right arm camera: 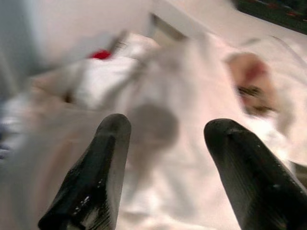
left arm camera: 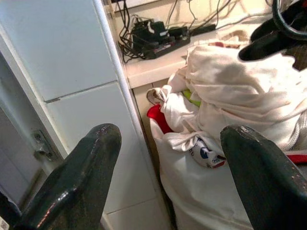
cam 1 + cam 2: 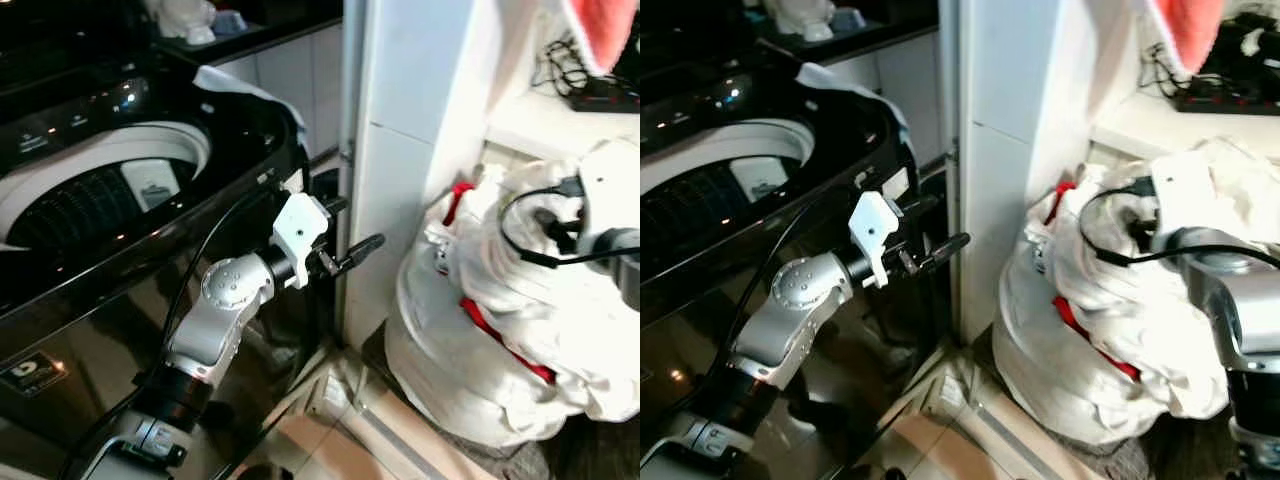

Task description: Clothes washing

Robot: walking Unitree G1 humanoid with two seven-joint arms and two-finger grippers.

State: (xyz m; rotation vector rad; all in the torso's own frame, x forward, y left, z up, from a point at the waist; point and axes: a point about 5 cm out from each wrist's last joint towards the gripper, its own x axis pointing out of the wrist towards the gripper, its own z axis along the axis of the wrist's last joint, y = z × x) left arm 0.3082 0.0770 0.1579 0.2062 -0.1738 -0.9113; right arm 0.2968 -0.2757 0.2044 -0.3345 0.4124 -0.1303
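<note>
— Head cameras?
— Both look forward and down from above, sharing the washing machine [image 3: 110,190], the white cabinet [image 3: 400,150] and the laundry pile [image 3: 520,300].
— Wrist cameras?
— Left looks past its fingers [image 2: 81,177] at the cabinet and pile, nearby. Right sits close over the pile, blurred.

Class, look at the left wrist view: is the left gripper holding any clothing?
No. The left gripper is open, nothing between its fingers, and the laundry pile lies beyond it.
</note>
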